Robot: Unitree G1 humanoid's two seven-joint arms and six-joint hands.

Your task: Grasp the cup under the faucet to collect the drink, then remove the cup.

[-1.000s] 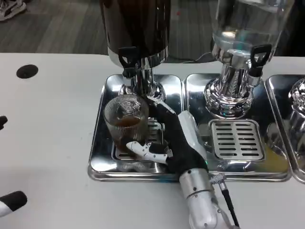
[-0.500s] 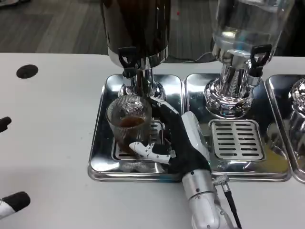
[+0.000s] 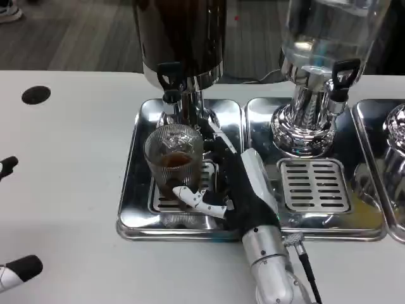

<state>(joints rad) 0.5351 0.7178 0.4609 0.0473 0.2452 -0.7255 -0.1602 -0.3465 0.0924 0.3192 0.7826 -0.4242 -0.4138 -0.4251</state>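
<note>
Cup: ribbed clear tumbler, probably glass or hard plastic. Stiff walls, likely a bit slick. Partly filled, so I'd judge it moderately light but liable to slosh if tipped or jerked. If glass, a knock against the metal stand could chip it.

Best hold, as I judge it: round the lower to middle wall, where the ribbing gives the fingers purchase, keeping it upright. Not the rim.

Right hand: open around the cup from its right side. One white finger curls across the near base of the cup; dark fingers reach behind the far wall. It does not look like a grip on the cup, though the contact on the far side is hidden.

Left hand: dark fingertips at the frame's left edge, well apart from the cup. Its fingers are spread.

Looks: vertical fluting all round, wide open mouth, brown drink sitting low inside, perhaps a third full.

Position: cup stands on the slotted grate of the left drip tray, just below and in front of the black-handled faucet of the dark dispenser. Tray sits on the white tabletop.
</note>
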